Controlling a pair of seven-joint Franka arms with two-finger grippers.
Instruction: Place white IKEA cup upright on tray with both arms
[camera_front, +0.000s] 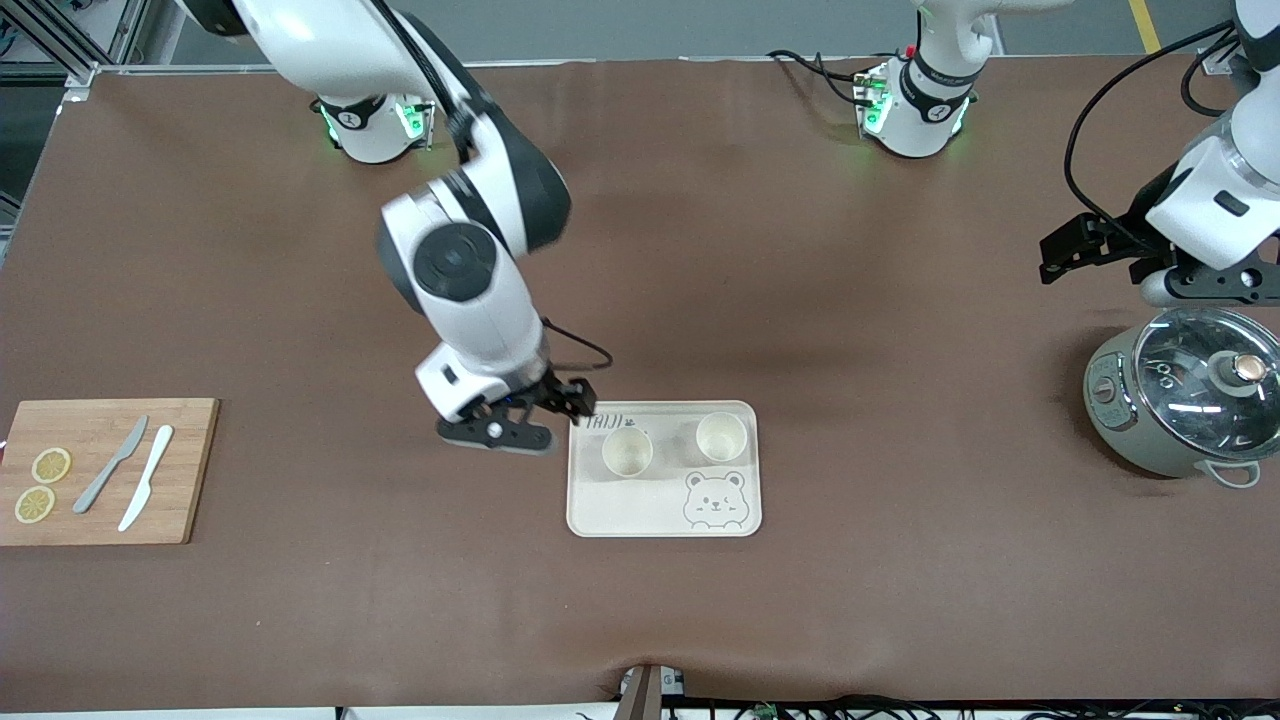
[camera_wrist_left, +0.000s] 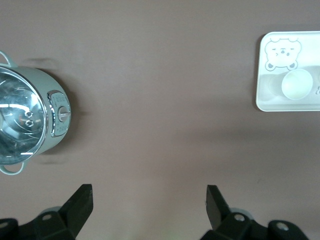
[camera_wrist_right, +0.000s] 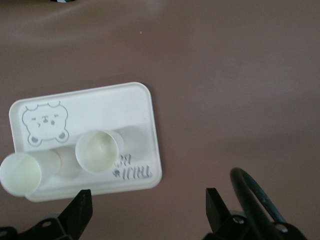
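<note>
A cream tray (camera_front: 640, 505) with a bear face lies mid-table. Two white cups stand upright on it, mouths up: one (camera_front: 627, 451) toward the right arm's end, the other (camera_front: 721, 436) beside it toward the left arm's end. My right gripper (camera_front: 578, 402) hangs open and empty over the table at the tray's lettered corner. Its wrist view shows the tray (camera_wrist_right: 110, 107), both cups (camera_wrist_right: 97, 150) (camera_wrist_right: 22, 172) and the wide-apart right gripper (camera_wrist_right: 149, 205). My left gripper (camera_front: 1052, 258) waits open and empty above the table beside a pot; its wrist view shows the left gripper (camera_wrist_left: 150, 200), the tray (camera_wrist_left: 270, 95) and one cup (camera_wrist_left: 296, 84).
A grey-green pot with a glass lid (camera_front: 1185, 400) sits at the left arm's end, seen also in the left wrist view as the pot (camera_wrist_left: 27, 120). A wooden cutting board (camera_front: 190, 470) with lemon slices and two knives lies at the right arm's end.
</note>
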